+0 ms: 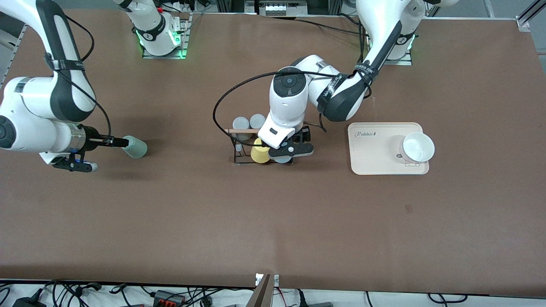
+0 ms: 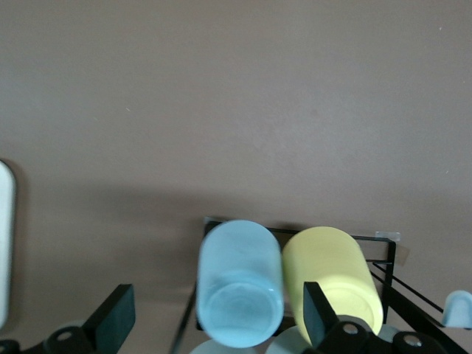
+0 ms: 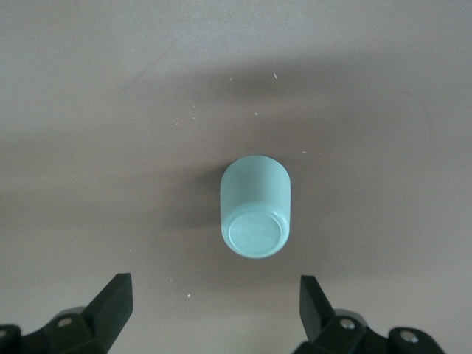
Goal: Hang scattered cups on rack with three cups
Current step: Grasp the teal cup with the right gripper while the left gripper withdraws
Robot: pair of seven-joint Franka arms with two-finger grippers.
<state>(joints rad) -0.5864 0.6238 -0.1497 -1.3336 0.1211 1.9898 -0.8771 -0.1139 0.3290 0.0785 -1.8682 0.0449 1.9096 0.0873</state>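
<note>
Mint cup (image 3: pixel 254 215) is upside down on the desk (image 1: pixel 273 221) below and just ahead of the right gripper (image 3: pixel 214 306)'s spread fingers. Left gripper (image 2: pixel 214 321), also spread, is hovering over the blue cup (image 2: pixel 241 282) on the rack (image 1: pixel 243 147), yellow cup (image 2: pixel 332 276) crowding beside.

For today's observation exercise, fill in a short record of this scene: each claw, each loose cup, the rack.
left claw: open, over the rack, straddling the blue cup
right claw: open, by the mint cup
blue cup: on the rack beside the yellow cup
mint cup: upside down on the table, toward the right arm's end
</note>
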